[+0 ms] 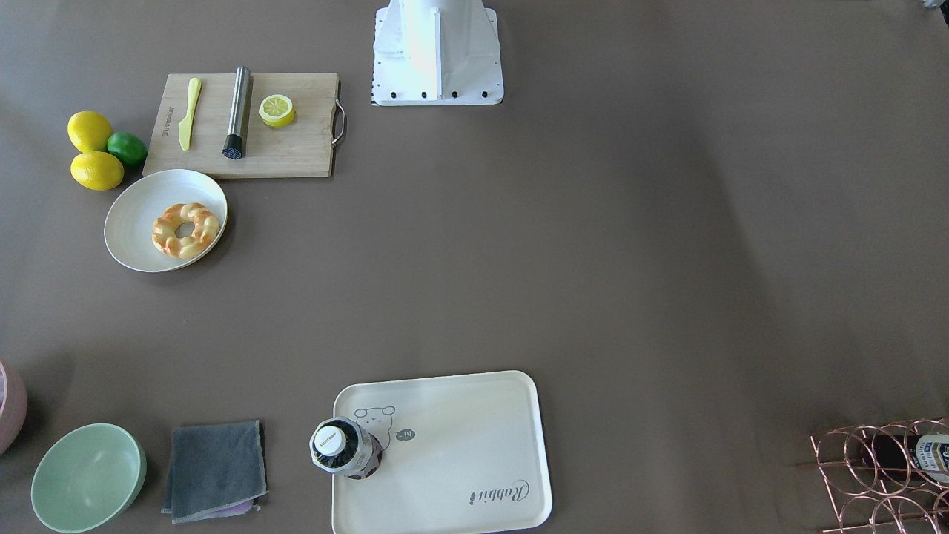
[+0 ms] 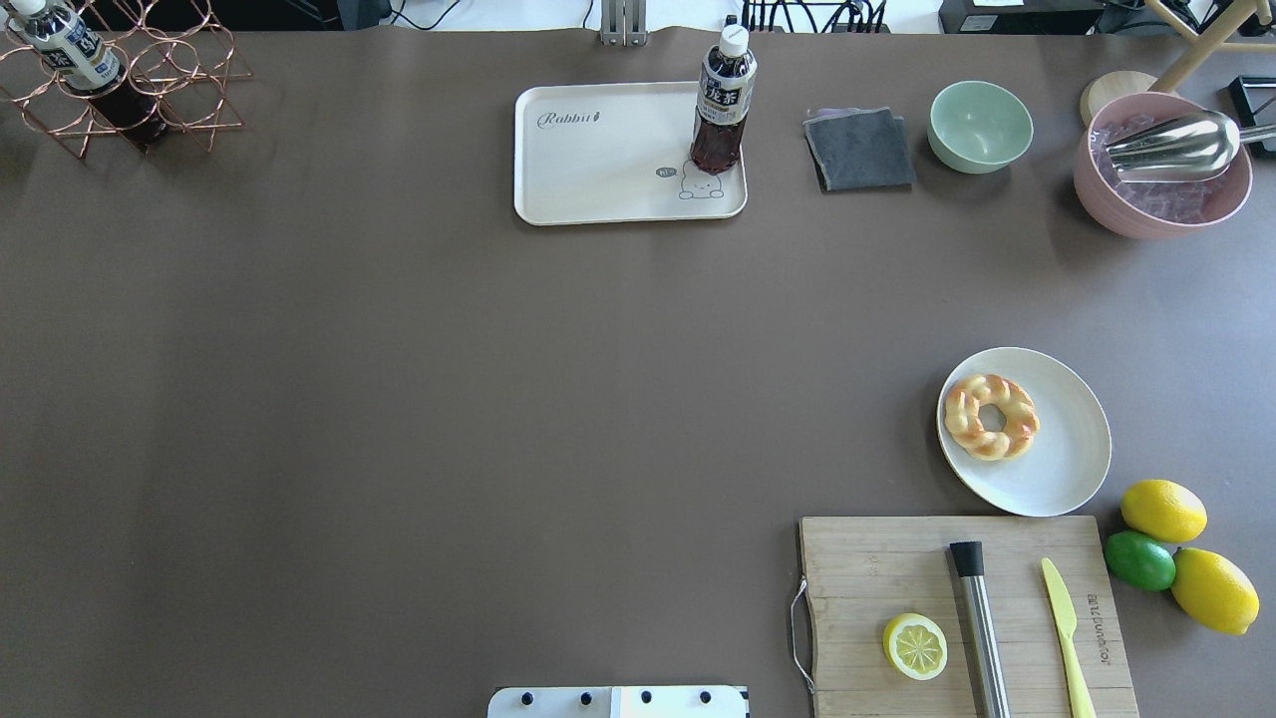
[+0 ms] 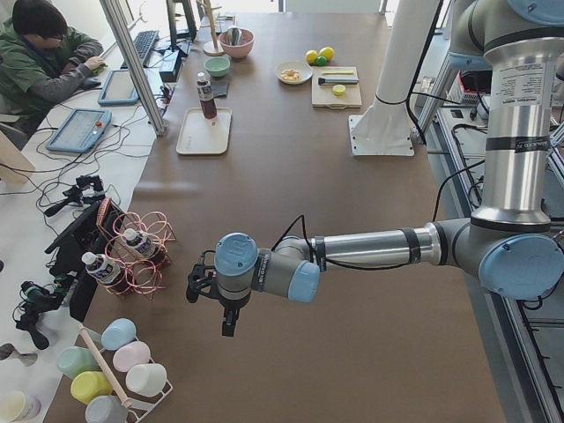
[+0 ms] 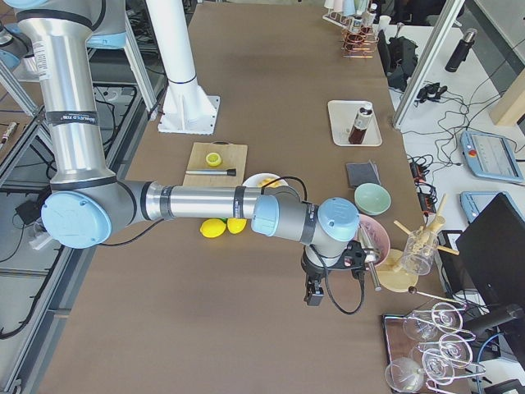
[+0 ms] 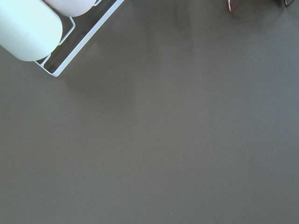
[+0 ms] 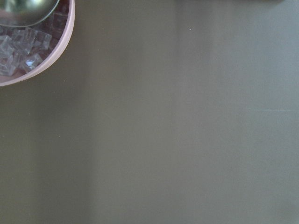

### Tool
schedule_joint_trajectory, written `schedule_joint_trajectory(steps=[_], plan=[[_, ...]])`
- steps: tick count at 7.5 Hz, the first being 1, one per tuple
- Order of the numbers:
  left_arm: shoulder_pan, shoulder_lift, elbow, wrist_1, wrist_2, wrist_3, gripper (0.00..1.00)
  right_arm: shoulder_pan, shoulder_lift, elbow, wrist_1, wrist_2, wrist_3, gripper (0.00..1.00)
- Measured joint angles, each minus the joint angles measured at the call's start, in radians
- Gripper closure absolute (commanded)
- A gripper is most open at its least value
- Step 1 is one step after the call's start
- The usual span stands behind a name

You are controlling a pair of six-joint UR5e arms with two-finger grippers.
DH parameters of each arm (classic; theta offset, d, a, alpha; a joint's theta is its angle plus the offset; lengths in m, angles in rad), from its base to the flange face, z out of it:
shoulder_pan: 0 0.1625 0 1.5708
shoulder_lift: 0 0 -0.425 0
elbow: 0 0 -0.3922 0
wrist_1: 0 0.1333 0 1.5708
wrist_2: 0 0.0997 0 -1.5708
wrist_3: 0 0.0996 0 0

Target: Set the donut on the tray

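Observation:
The donut (image 2: 991, 416), a pale yellow braided ring with orange-brown patches, lies on a round white plate (image 2: 1067, 469) at the table's right side; it also shows in the front-facing view (image 1: 186, 230). The cream-white tray (image 2: 598, 170) lies at the far middle of the table, with a dark tea bottle (image 2: 723, 100) standing on its right corner. My left gripper (image 3: 227, 324) hangs over the table's left end, far from both. My right gripper (image 4: 312, 294) hangs near the table's right end. Both show only in the side views, so I cannot tell whether they are open or shut.
A wooden cutting board (image 2: 897, 568) holds a lemon half-slice (image 2: 915, 646), a metal rod (image 2: 979, 623) and a yellow knife (image 2: 1065, 623). Lemons and a lime (image 2: 1139, 559) lie beside it. A grey cloth (image 2: 859, 150), green bowl (image 2: 980, 125), pink ice bowl (image 2: 1161, 170) and copper bottle rack (image 2: 130, 85) stand along the far edge.

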Motion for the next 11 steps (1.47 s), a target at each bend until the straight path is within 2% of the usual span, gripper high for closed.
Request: schedule_joint_trajectory(steps=[6,9,11], plan=[[0.003,0.001,0.006,-0.032,0.043,0.001,0.01,0.0,-0.001,-0.006,0.0,0.0,0.001,0.0],[0.013,-0.006,0.011,-0.029,0.044,-0.005,0.01,-0.001,-0.002,-0.006,0.0,0.001,0.004,0.0],[0.015,-0.006,0.012,-0.048,0.012,-0.004,0.01,-0.005,-0.003,-0.006,0.0,0.003,0.021,0.0]])
